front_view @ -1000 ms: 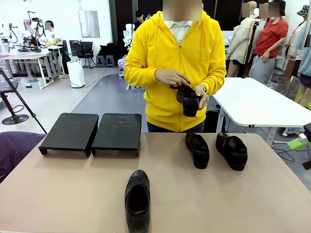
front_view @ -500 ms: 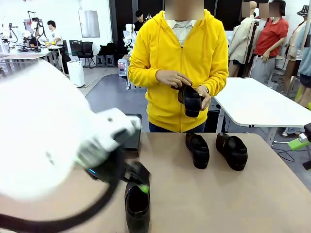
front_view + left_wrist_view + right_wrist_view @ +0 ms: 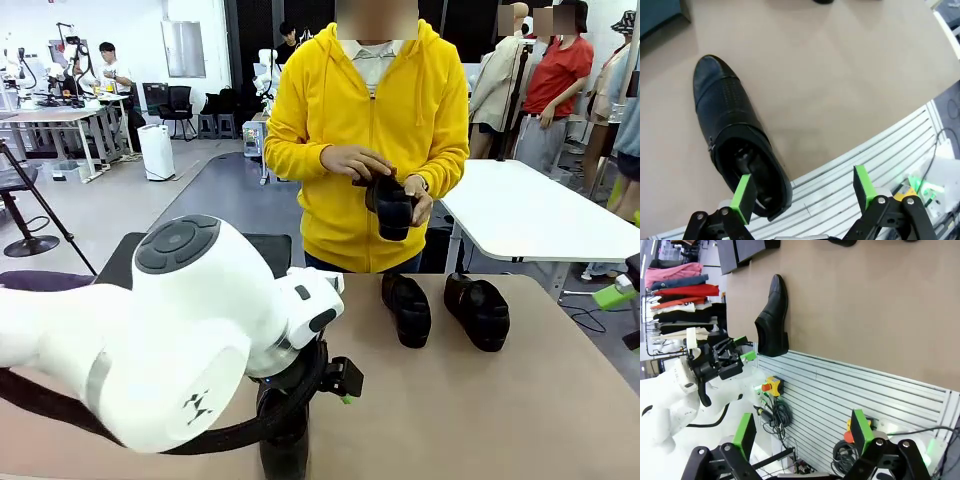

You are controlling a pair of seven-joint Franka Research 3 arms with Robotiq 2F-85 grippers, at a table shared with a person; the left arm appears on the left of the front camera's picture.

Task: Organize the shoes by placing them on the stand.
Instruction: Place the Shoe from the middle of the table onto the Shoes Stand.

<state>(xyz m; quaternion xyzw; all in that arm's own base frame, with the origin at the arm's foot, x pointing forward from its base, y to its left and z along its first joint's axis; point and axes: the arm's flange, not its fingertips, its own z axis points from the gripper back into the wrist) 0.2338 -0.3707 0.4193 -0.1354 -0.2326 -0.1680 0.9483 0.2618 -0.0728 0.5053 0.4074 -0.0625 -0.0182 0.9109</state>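
**Left arm over the nearest shoe.** The nearest shoe (image 3: 735, 135) lies on the worktop (image 3: 480, 410) close to your near edge. Its toe points away and its heel opening faces up, which offers both flanks to a grasp from above.

The left fingers (image 3: 743, 197) stand fully apart and hold nothing. In the left wrist view one green pad overlaps the heel opening while the other hangs past the worktop's edge. The heel wall is therefore between them, and you cannot tell whether the pad touches leather. On this reading, you need no sideways shift before closing.

The right fingers (image 3: 746, 432) are likewise wide apart and empty, held off to the side of the worktop.

A second shoe (image 3: 408, 308) and a third shoe (image 3: 478, 310) lie side by side at the far right, near the person. The fourth shoe (image 3: 390, 205) sits in the person's hands (image 3: 355, 160) at chest height, seemingly for handover.

The stand (image 3: 270, 250) is at the far left, partly behind your arm, and the part that shows carries no shoe.
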